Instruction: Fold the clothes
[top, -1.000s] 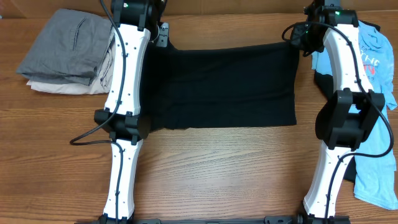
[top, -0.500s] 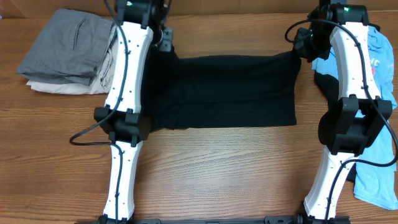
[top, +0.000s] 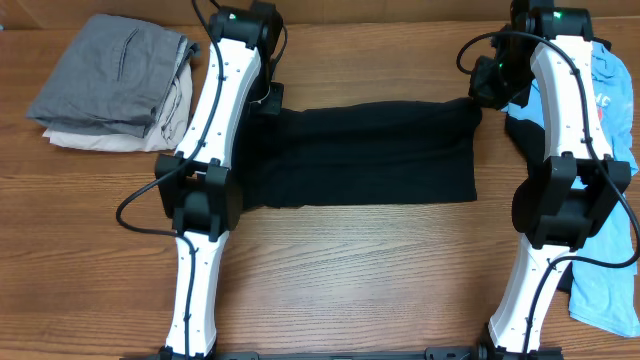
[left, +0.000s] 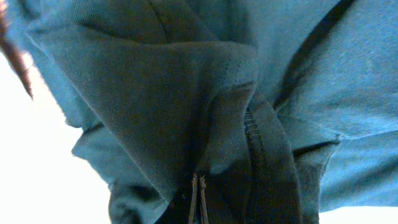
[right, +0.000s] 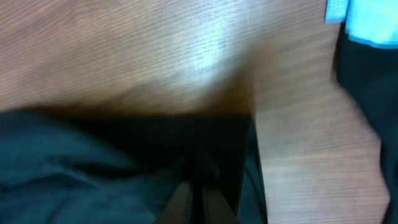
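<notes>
A black garment lies partly on the middle of the wooden table. My left gripper is shut on its far left corner, and the cloth hangs in folds in front of the left wrist camera. My right gripper is shut on its far right corner; the right wrist view shows the dark cloth pinched between the fingers well above the table. The garment's far edge is lifted and drawn toward the near side.
A stack of folded grey and beige clothes sits at the far left. A pile of blue clothes lies along the right edge, under the right arm. Bare wood lies in front of the garment.
Both grippers have moved toward the near side, pulling the garment's far edge with them. The far edge has come off the table and the visible cloth is now shorter front to back.
</notes>
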